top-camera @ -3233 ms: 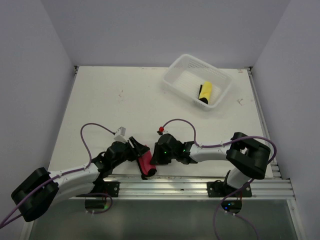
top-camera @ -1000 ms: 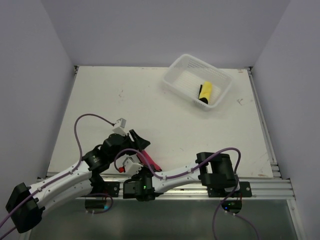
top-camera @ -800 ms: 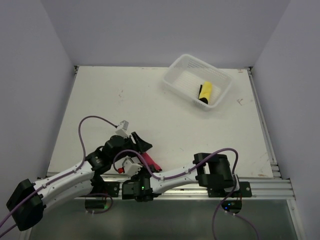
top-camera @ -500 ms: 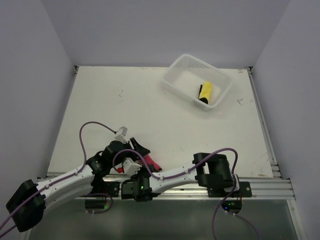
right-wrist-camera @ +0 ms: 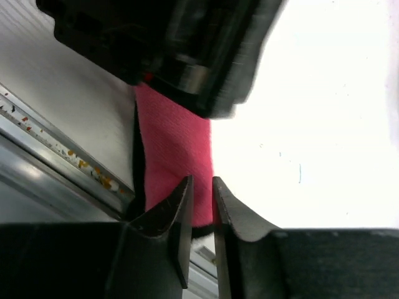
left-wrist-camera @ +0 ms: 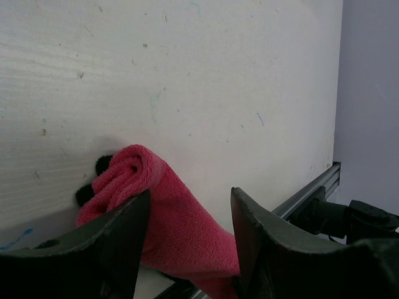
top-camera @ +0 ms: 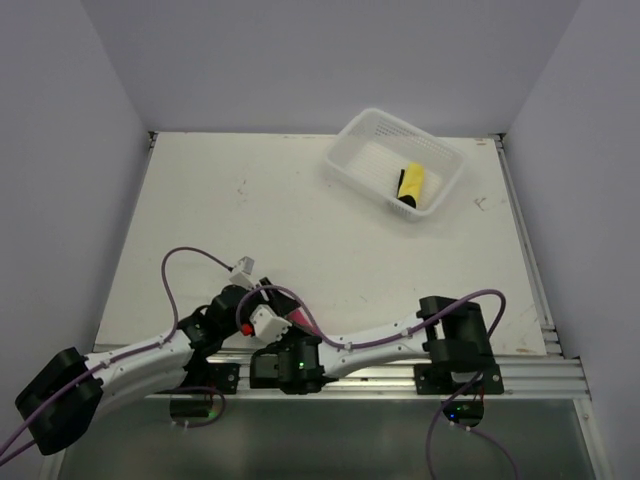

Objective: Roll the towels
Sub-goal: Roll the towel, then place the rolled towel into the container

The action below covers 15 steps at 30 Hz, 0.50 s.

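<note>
The pink towel [left-wrist-camera: 146, 187] lies rolled at the near edge of the table [left-wrist-camera: 187, 62], close to the metal rail [top-camera: 380, 375] that carries the arm bases. One end of the roll faces outward and shows its coiled layers with a dark edge. The left gripper [left-wrist-camera: 190, 202] sits astride the roll. Its fingers [left-wrist-camera: 118, 243] stand moderately wide apart with the pink cloth filling the gap between them, but they are not closed on the towel.

The right arm is folded back along the rail, and the right gripper [right-wrist-camera: 201, 180] comes in at the same towel from the near side. Its fingers [right-wrist-camera: 177, 218] stand only a narrow slit apart, with the tips over the cloth – whether they touch it cannot be told.

At the far right corner of the table sits a white basket [top-camera: 375, 113]. Inside it is a yellow towel [top-camera: 411, 183], rolled up, well apart from both arms.
</note>
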Each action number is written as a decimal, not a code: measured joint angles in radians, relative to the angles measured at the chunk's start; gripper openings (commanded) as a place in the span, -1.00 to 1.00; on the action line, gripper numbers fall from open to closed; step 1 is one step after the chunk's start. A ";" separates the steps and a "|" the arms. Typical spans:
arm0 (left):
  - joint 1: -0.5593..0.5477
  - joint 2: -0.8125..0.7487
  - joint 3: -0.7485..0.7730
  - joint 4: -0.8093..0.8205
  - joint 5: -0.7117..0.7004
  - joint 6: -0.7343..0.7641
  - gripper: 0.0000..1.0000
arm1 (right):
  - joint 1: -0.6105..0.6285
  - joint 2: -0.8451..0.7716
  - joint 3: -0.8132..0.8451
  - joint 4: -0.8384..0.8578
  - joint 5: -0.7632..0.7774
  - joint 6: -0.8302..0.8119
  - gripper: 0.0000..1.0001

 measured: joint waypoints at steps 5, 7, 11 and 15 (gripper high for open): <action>0.000 0.012 0.000 0.012 -0.004 0.000 0.18 | -0.024 -0.212 -0.077 0.042 -0.077 0.003 -0.22; 0.000 0.012 0.000 0.013 -0.004 0.000 0.18 | -0.043 -0.292 -0.105 0.069 -0.120 0.009 -0.16; 0.000 0.013 0.000 0.013 -0.004 0.000 0.18 | -0.137 -0.399 -0.185 0.169 -0.256 0.026 -0.01; 0.000 0.011 0.000 0.013 -0.005 0.000 0.18 | -0.275 -0.452 -0.321 0.296 -0.413 0.052 0.09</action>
